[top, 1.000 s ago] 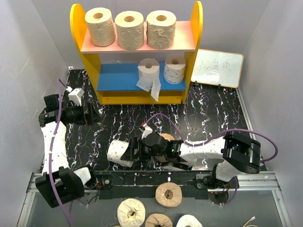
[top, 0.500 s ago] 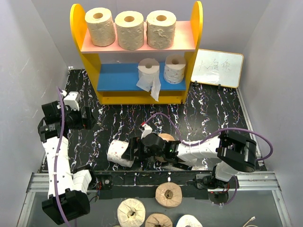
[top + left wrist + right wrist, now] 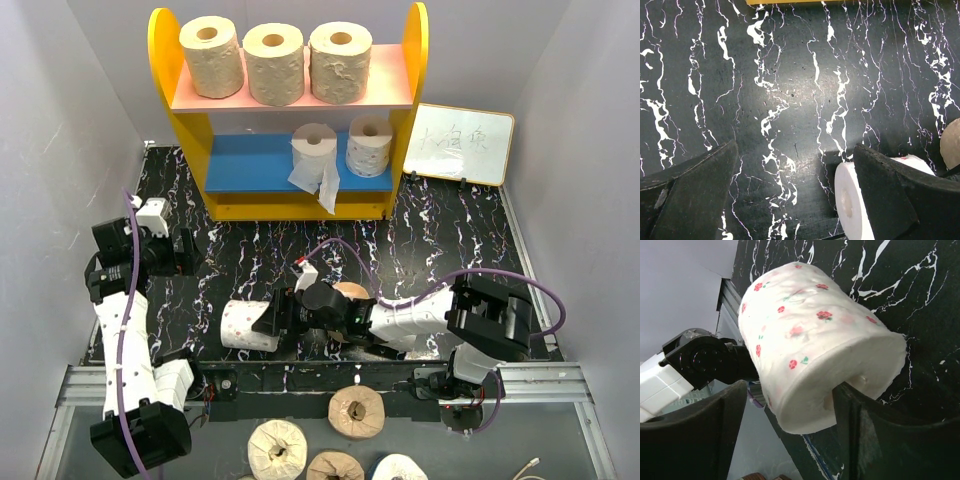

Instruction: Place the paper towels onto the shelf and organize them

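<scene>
The shelf (image 3: 165, 80) stands at the back with three tan paper towels (image 3: 273, 63) on its pink board. Two white ones (image 3: 369, 144) stand on the blue board, and one trails a loose sheet. A white roll with pink dots (image 3: 243, 325) lies on its side near the table's front edge. My right gripper (image 3: 280, 315) is closing on its end. In the right wrist view the roll (image 3: 805, 325) sits between the fingers of the right gripper (image 3: 790, 390), the right finger touching it and the left one apart. My left gripper (image 3: 183, 252) is open and empty over the bare table (image 3: 795, 200).
A tan roll (image 3: 350, 293) sits behind my right arm and shows at the edge of the left wrist view (image 3: 952, 142). Several more rolls (image 3: 355, 410) lie below the table's front rail. A small white writing board (image 3: 460, 143) leans at the back right.
My right gripper has moved left and the dotted roll has shifted left with it. My left arm has drawn back slightly.
</scene>
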Available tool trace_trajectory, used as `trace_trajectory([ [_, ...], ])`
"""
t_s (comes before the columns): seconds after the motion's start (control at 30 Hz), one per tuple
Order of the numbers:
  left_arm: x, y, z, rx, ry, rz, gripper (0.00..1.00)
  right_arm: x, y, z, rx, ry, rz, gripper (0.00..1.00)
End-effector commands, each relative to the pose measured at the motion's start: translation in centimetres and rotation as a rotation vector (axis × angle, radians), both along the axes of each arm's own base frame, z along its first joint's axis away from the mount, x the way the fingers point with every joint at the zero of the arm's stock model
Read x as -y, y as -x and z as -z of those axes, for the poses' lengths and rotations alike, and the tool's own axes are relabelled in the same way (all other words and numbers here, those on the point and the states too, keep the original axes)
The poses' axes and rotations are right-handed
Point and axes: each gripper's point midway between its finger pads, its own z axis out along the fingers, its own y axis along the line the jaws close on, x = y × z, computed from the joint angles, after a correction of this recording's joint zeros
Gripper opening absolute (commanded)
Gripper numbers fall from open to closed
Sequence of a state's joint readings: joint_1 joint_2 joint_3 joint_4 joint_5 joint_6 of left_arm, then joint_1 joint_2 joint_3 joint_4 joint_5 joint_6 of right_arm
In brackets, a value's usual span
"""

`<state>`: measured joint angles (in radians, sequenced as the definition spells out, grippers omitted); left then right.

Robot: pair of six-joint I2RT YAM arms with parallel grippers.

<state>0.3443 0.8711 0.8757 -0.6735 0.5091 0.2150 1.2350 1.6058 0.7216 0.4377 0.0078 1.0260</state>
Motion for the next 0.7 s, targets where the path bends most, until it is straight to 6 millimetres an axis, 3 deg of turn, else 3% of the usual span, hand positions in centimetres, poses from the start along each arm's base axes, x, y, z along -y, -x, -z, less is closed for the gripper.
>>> trace_trajectory([
  [0.0,0.0,0.1,0.0,0.022,0.0,-0.012,0.99,-0.9,-0.1,-1.4,0.006,-0.102,0.006,0.59],
  [0.17,0.1,0.2,-0.2,0.036,-0.004,-0.008,0.99,-1.0,0.1,-1.9,0.016,-0.131,-0.009,0.27],
  [0.27,0.1,0.3,-0.2,0.042,-0.006,-0.006,0.99,-1.2,0.1,-3.0,0.052,-0.129,-0.029,0.0],
  [0.47,0.3,0.2,-0.1,0.048,0.002,-0.005,0.99,-2.1,-1.1,-6.1,0.276,0.1,-0.113,0.0],
  [0.53,0.3,0.2,-0.1,0.046,0.006,-0.007,0.99,-2.3,-2.5,-7.2,0.387,0.27,-0.103,0.0],
  [0.63,0.0,0.1,0.0,0.046,-0.002,-0.023,0.99,-0.7,-5.3,-8.5,0.552,0.56,-0.053,0.0],
  [0.67,-0.1,0.2,0.0,0.046,-0.005,-0.031,0.99,-0.4,-6.6,-10.3,0.611,0.616,-0.014,0.0],
])
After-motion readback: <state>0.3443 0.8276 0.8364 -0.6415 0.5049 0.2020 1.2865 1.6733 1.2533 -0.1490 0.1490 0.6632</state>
